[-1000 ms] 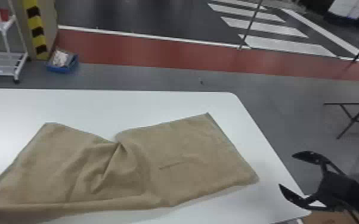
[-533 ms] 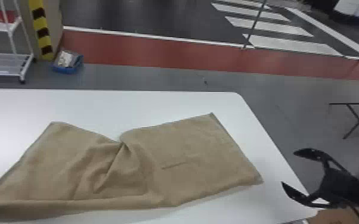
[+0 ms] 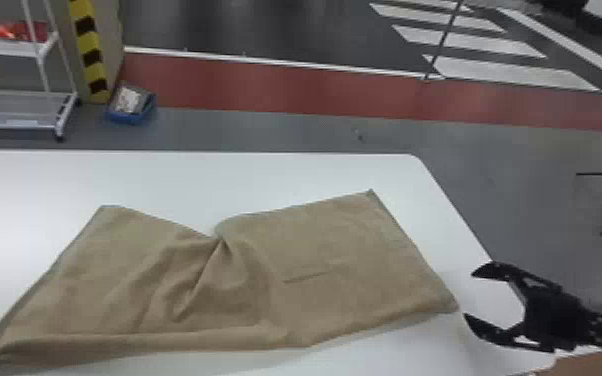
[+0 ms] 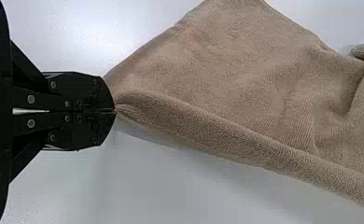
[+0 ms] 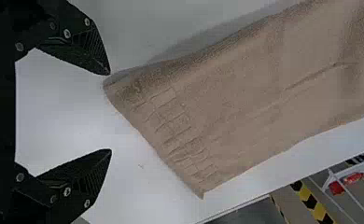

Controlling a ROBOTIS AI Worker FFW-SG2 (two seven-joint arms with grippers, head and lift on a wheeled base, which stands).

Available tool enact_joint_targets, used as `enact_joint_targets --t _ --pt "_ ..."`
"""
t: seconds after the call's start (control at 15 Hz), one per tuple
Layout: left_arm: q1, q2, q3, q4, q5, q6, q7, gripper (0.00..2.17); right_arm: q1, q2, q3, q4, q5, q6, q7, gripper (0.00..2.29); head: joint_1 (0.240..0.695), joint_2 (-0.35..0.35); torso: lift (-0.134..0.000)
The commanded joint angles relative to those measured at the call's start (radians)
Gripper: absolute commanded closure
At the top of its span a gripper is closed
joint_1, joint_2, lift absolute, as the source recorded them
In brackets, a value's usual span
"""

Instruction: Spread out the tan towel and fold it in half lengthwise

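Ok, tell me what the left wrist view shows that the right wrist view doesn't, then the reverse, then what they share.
Left wrist view's own: the left gripper, closed on a corner of the tan towel, with a rolled edge running away from that corner and bunched folds farther along.

Right wrist view's own: the right gripper, open by the towel's other end and not gripping it; small creases near that end; and, beyond the table, a yellow-and-black striped marking.

Both: the towel lying on the white table.
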Motion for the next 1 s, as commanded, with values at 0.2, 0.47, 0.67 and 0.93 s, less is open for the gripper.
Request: enact_joint_targets --t 0.2,0.47,0.67,0.93 --pt "0.009 0.000 0.006 -0.003 0.000 0.001 0.000 1.33 -0.009 -0.008 0.055 -0.001 0.078 0.020 0.046 0.59 0.695 -0.209 -0.125" --pt "0.009 0.000 0.006 -0.003 0.000 0.001 0.000 1.33 -0.031 -0.017 0.068 0.005 0.078 0.063 0.052 0.59 0.695 -0.204 -0.125" --pt "0.012 0.000 0.006 -0.002 0.000 -0.002 0.002 1.33 -0.046 -0.021 0.076 0.009 0.078 0.075 0.075 0.80 0.695 -0.206 -0.125" --pt "0.012 0.000 0.015 -0.002 0.002 -0.002 0.002 1.33 -0.052 -0.032 0.070 0.008 0.074 0.072 0.117 1.43 0.695 -0.203 -0.125"
